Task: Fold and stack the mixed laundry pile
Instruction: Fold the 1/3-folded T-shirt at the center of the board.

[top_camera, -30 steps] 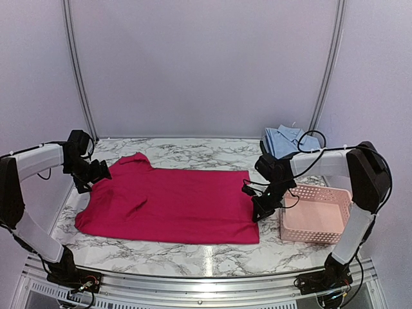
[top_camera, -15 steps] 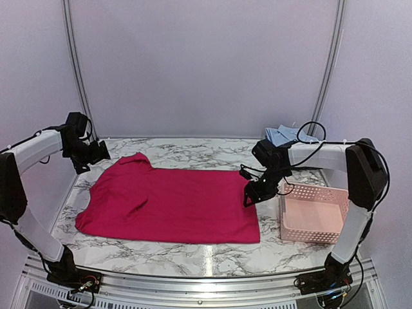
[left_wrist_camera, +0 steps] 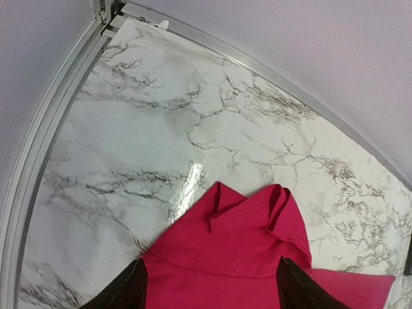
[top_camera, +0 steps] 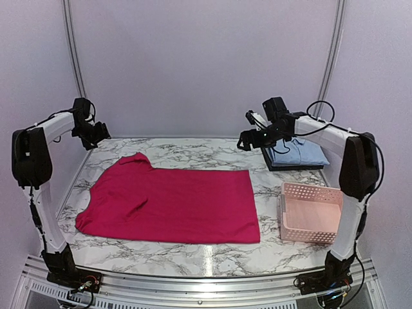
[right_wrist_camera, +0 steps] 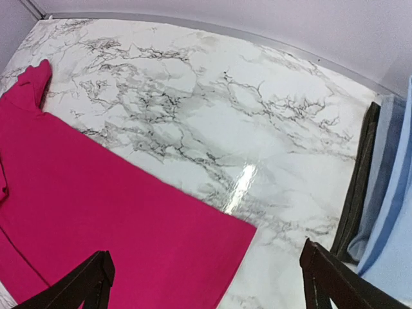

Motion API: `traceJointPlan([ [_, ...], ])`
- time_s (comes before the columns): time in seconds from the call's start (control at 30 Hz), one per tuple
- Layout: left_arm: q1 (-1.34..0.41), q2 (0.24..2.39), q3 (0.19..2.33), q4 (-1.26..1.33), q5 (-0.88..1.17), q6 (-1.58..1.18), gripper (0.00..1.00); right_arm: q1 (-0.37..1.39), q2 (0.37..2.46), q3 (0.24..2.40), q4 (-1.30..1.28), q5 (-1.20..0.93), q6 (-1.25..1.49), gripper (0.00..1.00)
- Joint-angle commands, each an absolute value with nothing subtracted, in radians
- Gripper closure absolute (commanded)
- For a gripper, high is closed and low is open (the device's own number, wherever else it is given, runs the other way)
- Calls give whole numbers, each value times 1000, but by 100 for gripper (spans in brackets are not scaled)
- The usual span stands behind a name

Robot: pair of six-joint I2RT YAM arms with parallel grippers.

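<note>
- While both arms hung over the marble table, we saw the magenta garment spread flat across its middle.
- We found the left gripper released, fingers apart, holding nothing.
- We saw the right gripper spread wide and empty.
- The blue shirt lay folded on the dark tray.

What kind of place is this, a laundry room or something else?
Probably a robot test booth, not a home laundry: lilac walls close in a marble-patterned table, left arm and right arm are bolted at its edge, and a magenta-red cloth garment lies beside a pink plastic lattice basket.
</note>
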State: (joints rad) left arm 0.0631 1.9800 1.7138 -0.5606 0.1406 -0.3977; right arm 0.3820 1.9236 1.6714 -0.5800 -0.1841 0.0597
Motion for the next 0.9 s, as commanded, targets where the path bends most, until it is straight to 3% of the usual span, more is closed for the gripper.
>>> traceJointPlan([
  [0.0, 71, 2096, 1821, -653, 147, -360, 36, 321, 2069, 1759, -614, -294, 77, 11],
  [0.13, 73, 2148, 1827, -671, 122, -291, 47, 307, 2161, 1825, -676, -287, 49, 23],
  [0.23, 72, 2199, 1868, -692, 100, -237, 50, 307, 2219, 1879, -707, -297, 15, 31],
  [0.87, 52, 2356, 1967, -752, 50, -85, 57, 342, 2428, 2005, -842, -207, -129, 52],
])
